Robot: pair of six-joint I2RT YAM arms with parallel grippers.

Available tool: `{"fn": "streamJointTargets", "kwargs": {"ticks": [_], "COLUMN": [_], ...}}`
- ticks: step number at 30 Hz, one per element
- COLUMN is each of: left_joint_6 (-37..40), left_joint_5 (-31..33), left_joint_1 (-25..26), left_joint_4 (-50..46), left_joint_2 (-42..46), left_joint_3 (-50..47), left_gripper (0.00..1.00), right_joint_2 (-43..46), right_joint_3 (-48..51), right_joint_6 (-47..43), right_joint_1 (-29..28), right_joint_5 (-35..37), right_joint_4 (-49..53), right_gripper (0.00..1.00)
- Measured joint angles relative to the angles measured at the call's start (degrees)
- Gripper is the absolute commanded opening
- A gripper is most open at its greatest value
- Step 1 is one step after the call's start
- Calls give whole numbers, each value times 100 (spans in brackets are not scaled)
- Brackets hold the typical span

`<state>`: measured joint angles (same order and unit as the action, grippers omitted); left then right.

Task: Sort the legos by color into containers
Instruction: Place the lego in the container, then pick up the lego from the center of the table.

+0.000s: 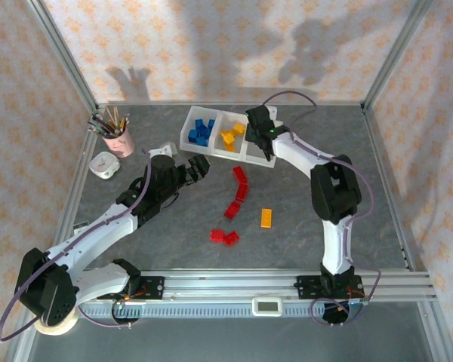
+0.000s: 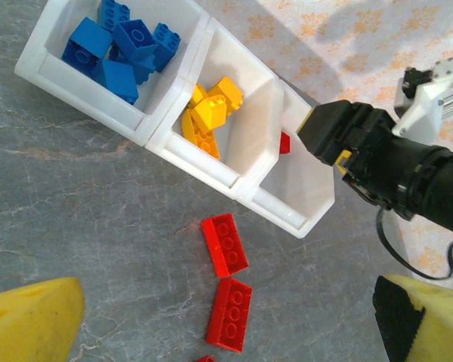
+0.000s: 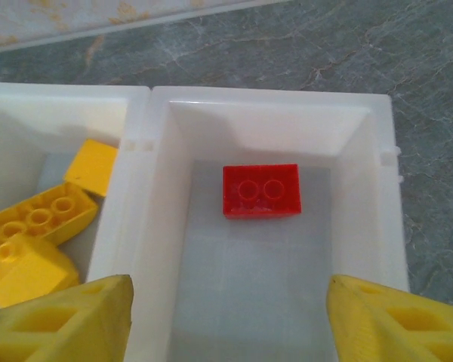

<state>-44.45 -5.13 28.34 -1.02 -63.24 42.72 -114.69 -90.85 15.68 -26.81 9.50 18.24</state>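
The containers [image 1: 211, 149] are three joined white bins at the back centre. The left bin holds blue legos [image 1: 202, 132], the middle one yellow legos [image 1: 230, 136]. My right gripper [image 3: 230, 324] hangs open over the right bin [image 3: 362, 226], where one red lego [image 3: 261, 191] lies loose on the floor. Several red legos [image 1: 241, 183] and an orange one [image 1: 266, 218] lie on the table in front of the tray. My left gripper [image 1: 198, 167] is open and empty just left of two red legos [image 2: 225, 243], which lie end to end between its fingers' line of sight.
A pink cup of pencils [image 1: 119, 139] and a small white object [image 1: 104, 164] stand at the back left. Metal frame posts border the table. A rail [image 1: 241, 285] runs along the near edge, with a tape roll [image 1: 57, 320] at the left base.
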Motion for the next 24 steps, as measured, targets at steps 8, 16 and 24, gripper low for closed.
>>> {"fn": "streamJointTargets", "kwargs": {"ticks": [8, 16, 24], "left_joint_6": [-31, -146, -269], "left_joint_5": [-37, -33, 98], "left_joint_1": [0, 0, 0], "left_joint_4": [-57, -461, -734], "left_joint_2": [708, 1259, 1714], "left_joint_3": [-271, -903, -1128], "left_gripper": [99, 99, 99], "right_joint_2": [1292, 1554, 1202], "right_joint_3": [1117, 1980, 2184], "right_joint_6": [118, 236, 374], "right_joint_1": [-118, -807, -1292], "right_joint_5": [-610, -984, -1104], "right_joint_4": [-74, -138, -369], "right_gripper": [74, 78, 83]}}
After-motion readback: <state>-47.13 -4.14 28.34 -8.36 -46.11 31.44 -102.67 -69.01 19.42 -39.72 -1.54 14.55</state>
